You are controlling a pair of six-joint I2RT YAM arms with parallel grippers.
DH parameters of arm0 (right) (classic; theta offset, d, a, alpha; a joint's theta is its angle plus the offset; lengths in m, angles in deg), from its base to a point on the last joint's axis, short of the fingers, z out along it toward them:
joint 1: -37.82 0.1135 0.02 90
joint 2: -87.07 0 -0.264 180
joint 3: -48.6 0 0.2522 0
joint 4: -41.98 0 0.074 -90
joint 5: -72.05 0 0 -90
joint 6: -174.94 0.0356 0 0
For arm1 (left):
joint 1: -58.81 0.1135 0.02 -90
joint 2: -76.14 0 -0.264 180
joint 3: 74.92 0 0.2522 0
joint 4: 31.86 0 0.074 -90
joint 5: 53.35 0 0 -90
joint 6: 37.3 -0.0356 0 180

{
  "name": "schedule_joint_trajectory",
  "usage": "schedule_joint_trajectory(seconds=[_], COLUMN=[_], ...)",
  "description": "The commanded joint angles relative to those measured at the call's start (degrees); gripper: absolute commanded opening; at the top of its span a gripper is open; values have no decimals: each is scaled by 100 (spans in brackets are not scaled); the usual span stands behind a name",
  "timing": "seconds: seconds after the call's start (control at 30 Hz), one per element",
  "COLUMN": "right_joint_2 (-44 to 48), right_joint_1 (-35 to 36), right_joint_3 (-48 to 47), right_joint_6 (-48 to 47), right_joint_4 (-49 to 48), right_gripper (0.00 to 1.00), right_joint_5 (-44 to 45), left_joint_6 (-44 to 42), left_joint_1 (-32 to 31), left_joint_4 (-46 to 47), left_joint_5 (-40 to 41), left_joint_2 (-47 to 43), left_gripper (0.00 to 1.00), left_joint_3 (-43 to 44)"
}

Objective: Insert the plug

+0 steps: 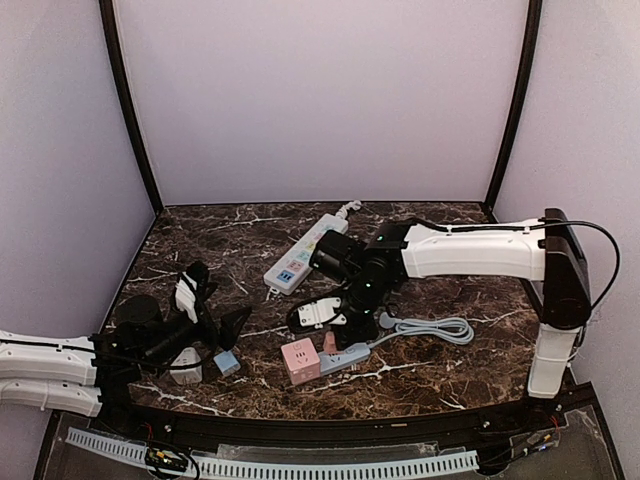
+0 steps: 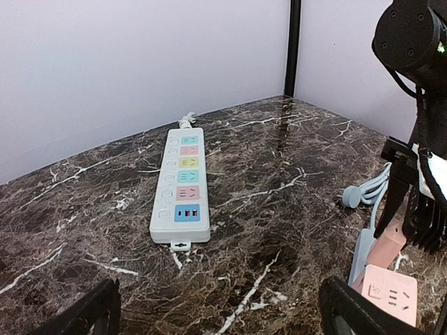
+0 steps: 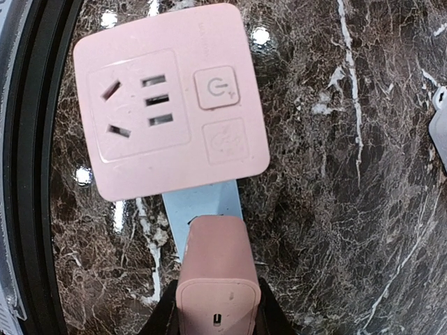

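Note:
A pink plug (image 3: 216,279) is clamped between the fingers of my right gripper (image 3: 216,317), which is shut on it. The plug's lower end meets a pale blue socket strip (image 3: 202,206), and its prongs are hidden. A pink cube socket (image 3: 171,98) sits right beside that strip. From above, my right gripper (image 1: 352,328) points down at the strip (image 1: 347,357) and the cube (image 1: 300,361). My left gripper (image 1: 218,302) hovers at the left, open and holding nothing. In the left wrist view its fingers (image 2: 87,314) frame bare marble.
A long white power strip (image 1: 305,253) (image 2: 180,183) lies toward the back. A coiled grey cable (image 1: 440,328) with a round grey plug (image 2: 351,197) lies right of the right gripper. A white adapter (image 1: 318,312) and small white (image 1: 187,365) and blue (image 1: 227,362) blocks lie near the front.

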Motion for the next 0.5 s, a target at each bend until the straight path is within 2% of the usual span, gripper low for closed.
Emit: schedule_joint_trajectory(seconds=[0.0,0.47], right_joint_2=[-213,-445], right_joint_1=[70,72], right_joint_3=[-228,-227], right_joint_6=[-50,-4], right_joint_4=[225,209], right_gripper=[0,0], right_joint_5=[50,116], left_joint_6=[87,99], left_joint_1=[33,37], left_joint_4=[-110,-61], left_joint_5=[200,248], left_joint_2=[65,6], left_gripper=[99,99], left_joint_3=[-91,-185])
